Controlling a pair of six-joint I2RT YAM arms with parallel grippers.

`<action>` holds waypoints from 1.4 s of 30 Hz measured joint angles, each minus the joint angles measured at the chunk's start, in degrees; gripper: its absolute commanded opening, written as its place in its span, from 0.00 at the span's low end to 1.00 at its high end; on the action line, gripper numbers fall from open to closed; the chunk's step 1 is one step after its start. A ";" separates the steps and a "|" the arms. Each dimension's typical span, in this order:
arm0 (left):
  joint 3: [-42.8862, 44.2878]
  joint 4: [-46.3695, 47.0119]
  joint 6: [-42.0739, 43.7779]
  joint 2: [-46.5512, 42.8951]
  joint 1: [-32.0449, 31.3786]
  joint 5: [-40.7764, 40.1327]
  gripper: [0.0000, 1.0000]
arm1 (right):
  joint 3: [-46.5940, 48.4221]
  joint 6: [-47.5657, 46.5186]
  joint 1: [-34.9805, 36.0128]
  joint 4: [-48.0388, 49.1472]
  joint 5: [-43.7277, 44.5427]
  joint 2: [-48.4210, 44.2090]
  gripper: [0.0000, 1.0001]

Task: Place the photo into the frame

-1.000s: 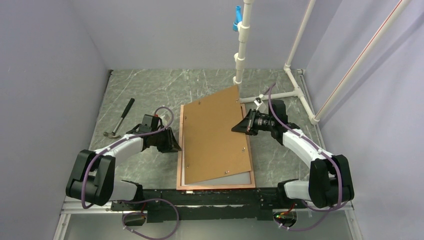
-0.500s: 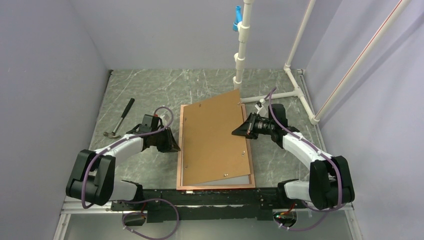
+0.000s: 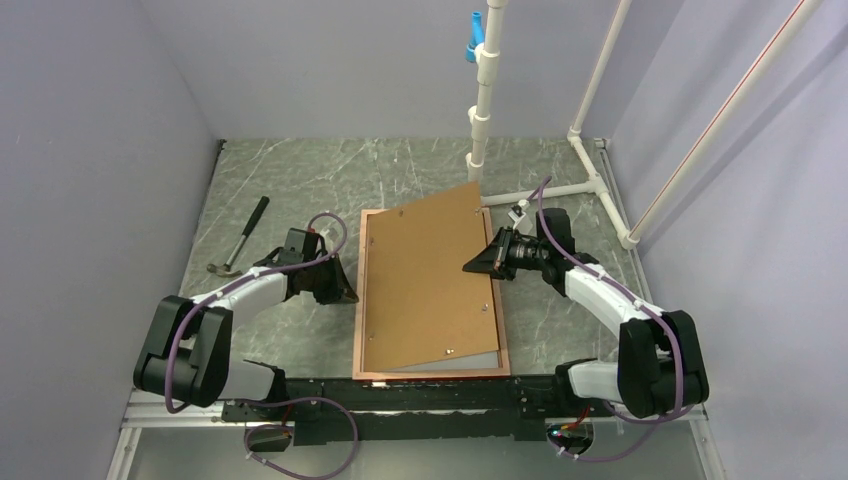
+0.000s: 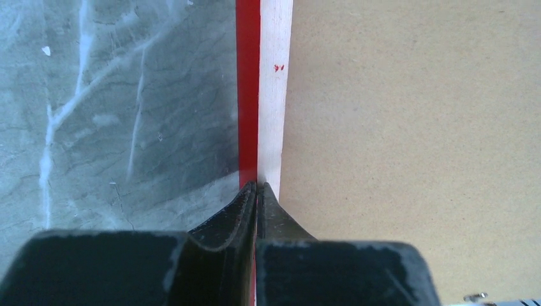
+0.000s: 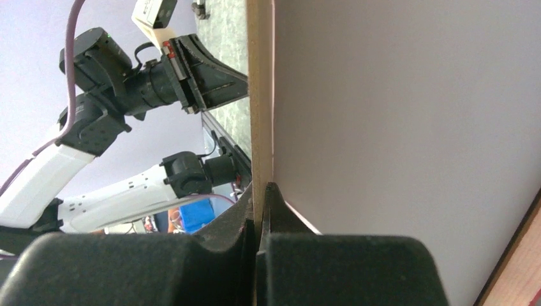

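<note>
— Right claw (image 3: 472, 264) is clenched on the right edge of the brown backing board (image 3: 430, 285). That board sits tilted, right side raised, left side low by the left rim of the frame (image 3: 359, 310). Left claw (image 3: 349, 294) is shut, empty, with its tips against that left rim, down at the worktop (image 3: 290, 185). Where is the photo (image 4: 275, 95)?
— It lies in the frame, white back up, under the board. One strip shows at the near rim.
— Recommendation for seating the board?
— Judgement: the board is skewed, and its far right corner overhangs the far rim. Square it to the frame, then lower the raised side slowly. Left claw should steady the rim so the frame does not slide.
— Items not verifiable?
— Printed side is unseen. Whether the photo sits square beneath the board is hidden. Fittings on the board are too small to identify. Left claw's contact with the rim is partly masked by its own fingers.
</note>
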 measured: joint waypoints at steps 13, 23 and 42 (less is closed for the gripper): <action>0.50 -0.37 0.11 0.46 -0.02 -0.31 0.03 | 0.02 1.31 0.31 -1.51 -0.90 -1.09 0.00; 1.05 -0.50 0.48 1.27 0.00 0.17 0.02 | 3.26 -5.22 0.02 -5.66 -1.42 3.80 0.00; 1.36 -0.76 0.92 1.53 -0.02 0.26 0.02 | 3.58 -9.44 3.54 -8.81 4.79 7.58 0.56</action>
